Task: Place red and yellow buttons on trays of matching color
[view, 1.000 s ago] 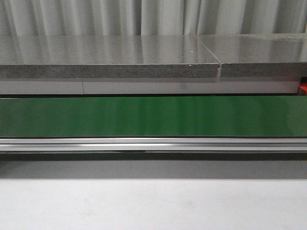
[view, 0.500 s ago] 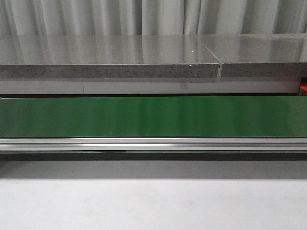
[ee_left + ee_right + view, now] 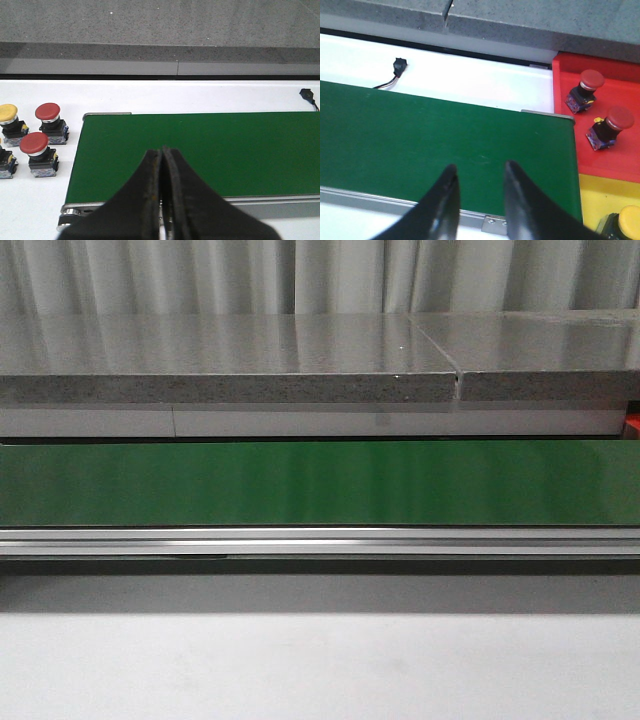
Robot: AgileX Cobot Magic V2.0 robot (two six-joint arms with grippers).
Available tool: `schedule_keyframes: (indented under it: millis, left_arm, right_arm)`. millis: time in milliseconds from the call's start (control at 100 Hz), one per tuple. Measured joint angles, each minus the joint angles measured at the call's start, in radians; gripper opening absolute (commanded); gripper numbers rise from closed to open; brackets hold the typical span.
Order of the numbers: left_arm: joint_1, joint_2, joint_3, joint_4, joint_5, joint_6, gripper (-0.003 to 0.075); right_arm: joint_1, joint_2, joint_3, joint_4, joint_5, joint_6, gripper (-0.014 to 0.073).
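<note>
I see left pincer (image 3: 161,156) closed, empty, over green belt (image 3: 200,150) near red buttons (image 3: 48,112); right pincer (image 3: 480,175) open, empty, beside red tray (image 3: 615,160).

Four red mushroom-head push buttons: two (image 3: 47,112) (image 3: 34,143) on white surface (image 3: 30,200), two (image 3: 592,79) (image 3: 619,117) on red plastic tray (image 3: 610,160). Three yellow mushroom-head push buttons (image 3: 8,112) (image 3: 631,222). One green conveyor belt (image 3: 320,482).

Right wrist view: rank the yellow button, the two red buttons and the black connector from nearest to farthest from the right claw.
1. Yellow button, on the yellow tray, beside the belt end, nearest the right claw.
2. Nearer red button, on the red tray.
3. Farther red button, same tray, and the black connector, on the white surface beyond the belt: too close to call.
</note>
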Motion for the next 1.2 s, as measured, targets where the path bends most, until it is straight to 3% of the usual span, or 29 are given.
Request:
schedule_keyframes:
  millis: [90,680,730,800,940,1010,1200]
  left_arm:
    - [0.0,0.0,0.0,0.0,0.0,0.0,-0.0019]
    - [0.0,0.0,0.002,0.0,0.0,0.0,-0.0005]
    - [0.0,0.0,0.004,0.0,0.002,0.0,0.0035]
    - [0.0,0.0,0.006,0.0,0.002,0.0,0.015]
    - [0.0,0.0,0.006,0.0,0.004,0.0,0.0498]
    - [0.0,0.0,0.006,0.0,0.004,0.0,0.0608]
    - [0.0,0.0,0.006,0.0,0.004,0.0,0.0627]
  right_arm:
    - [0.0,-0.028,0.002,0.0,0.005,0.0,-0.0076]
    - [0.0,-0.032,0.002,0.002,0.013,-0.002,-0.0068]
    - [0.0,-0.032,0.002,0.002,0.013,-0.002,-0.0068]
    - [0.0,-0.032,0.002,0.002,0.013,-0.002,-0.0068]
    - [0.0,-0.032,0.002,0.002,0.013,-0.002,-0.0068]
    - [0.0,-0.032,0.002,0.002,0.013,-0.002,-0.0068]
    - [0.0,-0.032,0.002,0.002,0.013,-0.002,-0.0068]
